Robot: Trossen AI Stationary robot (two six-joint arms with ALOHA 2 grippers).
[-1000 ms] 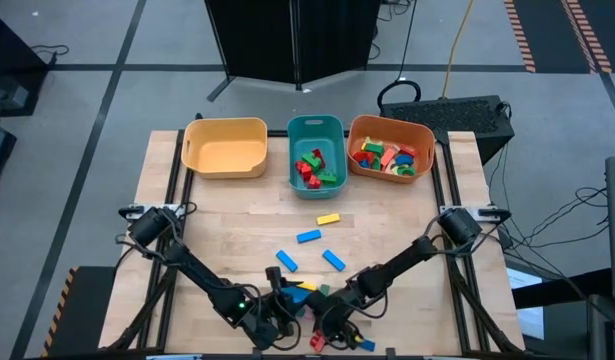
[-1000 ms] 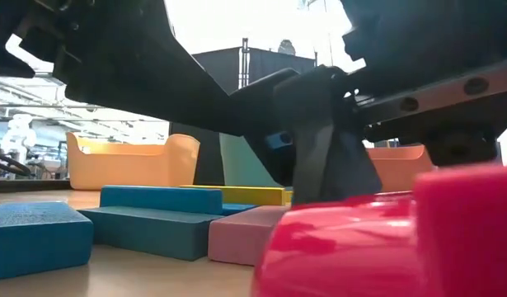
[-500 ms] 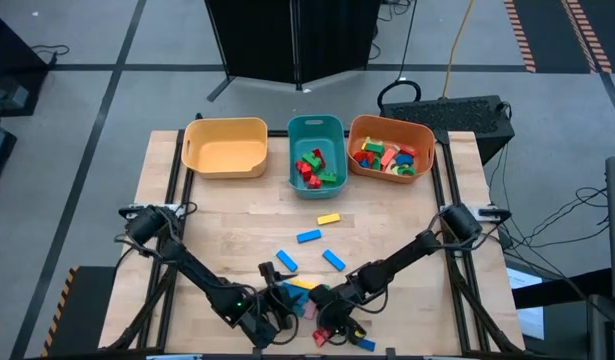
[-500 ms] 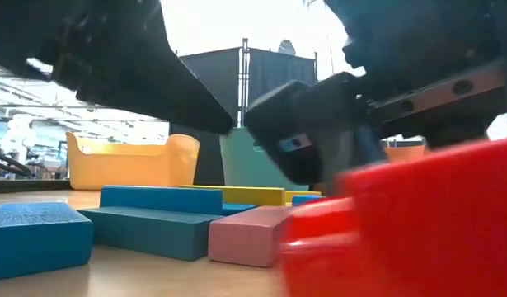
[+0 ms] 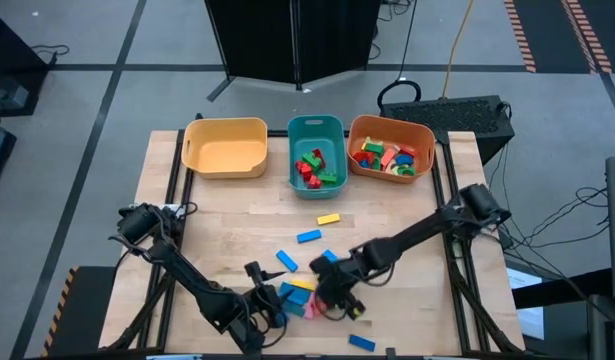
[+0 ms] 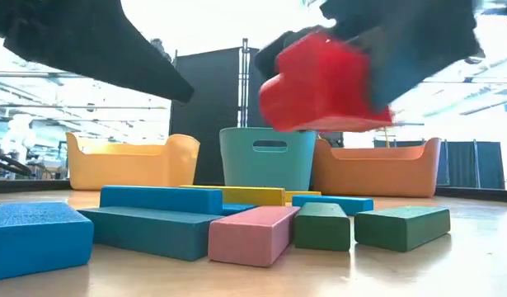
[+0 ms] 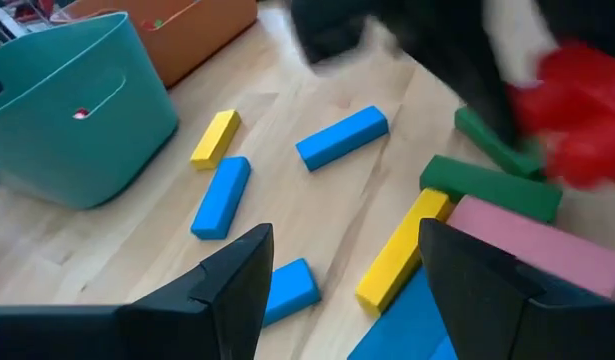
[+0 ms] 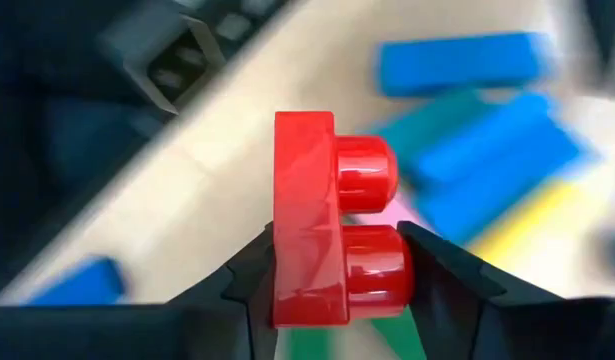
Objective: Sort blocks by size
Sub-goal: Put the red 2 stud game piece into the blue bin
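The blocks [image 5: 305, 290] are partly sorted. The teal bin [image 5: 316, 127] at the table's far edge holds a few red and green pieces, the orange bin [image 5: 390, 128] to its right holds a larger mixed lot, and the yellow bin [image 5: 225, 146] to its left looks empty, so one size class seems not yet started.

Still loose on the table [image 5: 227, 225] are a yellow brick [image 5: 329, 218], three blue bars [image 5: 308, 236] in mid-table, a cluster of blue, yellow, pink and green blocks near the front edge, and one more blue block [image 5: 362, 343] at the front right.

The right gripper [image 5: 332, 292] is clamped on a red block [image 8: 332, 245] with two studs, held clear above the cluster; the low view shows it in the air in front of the bins. By its size I judge it bound for one of the far bins, though I cannot tell which.

The left gripper [image 7: 337, 275] hangs just beside it over the front pile, fingers [image 7: 217, 290] spread and empty.

The two arms are close together at the front, so the left one may crowd the right arm's path. The mid-table bars lie under that path but low, so a lifted block should clear them.
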